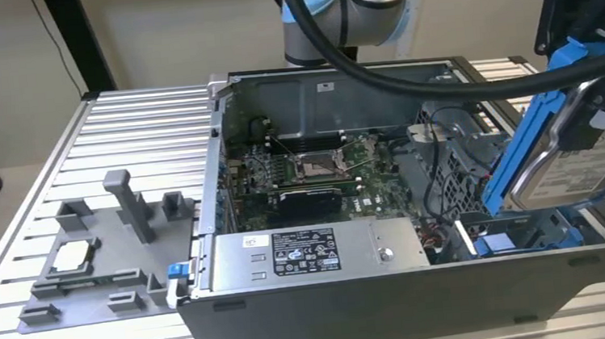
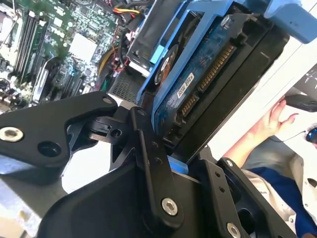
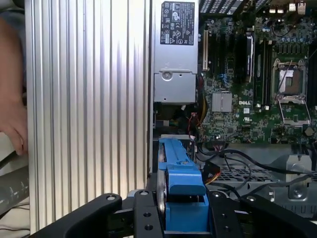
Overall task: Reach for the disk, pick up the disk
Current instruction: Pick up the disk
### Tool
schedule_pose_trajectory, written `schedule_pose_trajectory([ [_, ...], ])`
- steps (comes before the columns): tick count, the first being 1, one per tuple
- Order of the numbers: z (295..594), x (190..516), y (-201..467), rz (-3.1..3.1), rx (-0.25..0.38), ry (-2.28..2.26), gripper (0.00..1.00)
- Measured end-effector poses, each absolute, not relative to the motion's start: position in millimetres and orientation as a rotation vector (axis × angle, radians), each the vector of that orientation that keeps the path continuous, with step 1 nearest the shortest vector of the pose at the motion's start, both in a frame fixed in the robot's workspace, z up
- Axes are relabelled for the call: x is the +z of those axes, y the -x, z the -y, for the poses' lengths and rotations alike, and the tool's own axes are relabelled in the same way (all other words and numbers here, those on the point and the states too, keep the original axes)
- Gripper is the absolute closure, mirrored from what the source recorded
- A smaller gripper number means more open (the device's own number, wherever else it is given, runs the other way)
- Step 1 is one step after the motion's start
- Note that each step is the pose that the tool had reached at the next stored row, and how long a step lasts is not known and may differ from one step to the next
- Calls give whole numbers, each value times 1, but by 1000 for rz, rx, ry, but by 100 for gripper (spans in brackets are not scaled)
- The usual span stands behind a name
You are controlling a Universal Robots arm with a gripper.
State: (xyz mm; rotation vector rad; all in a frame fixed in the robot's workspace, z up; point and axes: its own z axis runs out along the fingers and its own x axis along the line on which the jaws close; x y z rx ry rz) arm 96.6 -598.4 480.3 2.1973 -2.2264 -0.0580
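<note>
The disk [image 1: 571, 171] is a silver-grey drive with a white label in a bright blue frame [image 1: 520, 146]. It hangs tilted, nearly on edge, over the open computer case at the exterior view's right, with its lower end by the blue drive bay [image 1: 503, 243]. My gripper [image 1: 594, 57] is shut on its upper end. In the first wrist view the black fingers [image 3: 143, 218] flank the disk [image 3: 181, 173] on both sides. In the second wrist view the disk [image 2: 198, 84] shows its blue circuit-board underside, clamped in my gripper [image 2: 166, 148].
The open case [image 1: 400, 307] holds a grey labelled power-supply box [image 1: 309, 254], a motherboard [image 1: 314, 168] and loose cables [image 1: 444, 174]. A grey fixture [image 1: 94, 267] with a small silver chip [image 1: 72, 256] sits on the slatted metal table [image 1: 137, 126]. A person's hand [image 3: 12, 124] is beside the table.
</note>
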Motion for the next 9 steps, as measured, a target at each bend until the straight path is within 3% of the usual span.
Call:
schedule_pose_trajectory([
  [9,576,480,-90,2226,-58,-2197,100],
])
